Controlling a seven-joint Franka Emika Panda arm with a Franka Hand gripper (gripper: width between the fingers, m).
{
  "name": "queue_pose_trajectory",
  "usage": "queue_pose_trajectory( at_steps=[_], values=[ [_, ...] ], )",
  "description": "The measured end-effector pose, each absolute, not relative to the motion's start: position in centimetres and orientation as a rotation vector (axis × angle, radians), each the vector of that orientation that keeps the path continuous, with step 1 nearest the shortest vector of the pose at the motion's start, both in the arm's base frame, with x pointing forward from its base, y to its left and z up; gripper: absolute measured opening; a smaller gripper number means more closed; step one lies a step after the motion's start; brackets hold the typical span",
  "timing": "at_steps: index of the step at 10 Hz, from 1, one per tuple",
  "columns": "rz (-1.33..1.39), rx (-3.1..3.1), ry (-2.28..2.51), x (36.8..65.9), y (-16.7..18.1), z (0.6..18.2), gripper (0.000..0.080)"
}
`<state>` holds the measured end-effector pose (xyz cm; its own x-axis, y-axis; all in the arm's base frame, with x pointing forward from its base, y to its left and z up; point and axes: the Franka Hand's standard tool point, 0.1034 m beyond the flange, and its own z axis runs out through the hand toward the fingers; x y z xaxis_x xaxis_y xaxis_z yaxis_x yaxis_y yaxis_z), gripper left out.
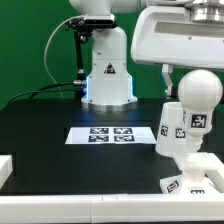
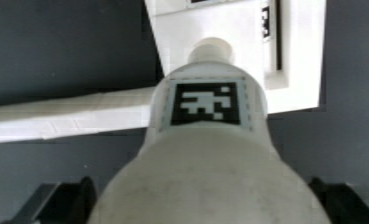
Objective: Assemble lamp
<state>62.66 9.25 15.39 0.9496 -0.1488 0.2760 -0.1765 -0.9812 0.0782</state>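
Observation:
My gripper (image 1: 190, 82) is shut on the white bulb (image 1: 202, 95), at its rounded head, and holds it upright with the neck down at the exterior view's right. In the wrist view the bulb (image 2: 202, 140) fills the middle, a tag on its side, between my dark fingers (image 2: 64, 203). Its neck points at the squarish base block (image 1: 188, 170), which also shows in the wrist view (image 2: 252, 40); I cannot tell whether they touch. The tapered shade (image 1: 171, 128) stands just beside the bulb, on the exterior view's left of it.
The marker board (image 1: 108, 134) lies in the middle of the black table. The big white robot pedestal (image 1: 106, 70) stands behind it. A white block (image 1: 5, 168) sits at the table's left edge in the exterior view, and a white rail (image 1: 90, 208) runs along the front.

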Motion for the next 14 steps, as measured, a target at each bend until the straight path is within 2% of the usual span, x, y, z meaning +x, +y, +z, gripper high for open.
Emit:
queue_pose_trajectory(
  at_steps=[4, 14],
  values=[
    [0.449, 3.012, -0.25, 63.0, 9.4, 15.3, 0.0576],
    [0.474, 3.016, -0.181, 62.7, 9.3, 13.3, 0.0576]
  ],
)
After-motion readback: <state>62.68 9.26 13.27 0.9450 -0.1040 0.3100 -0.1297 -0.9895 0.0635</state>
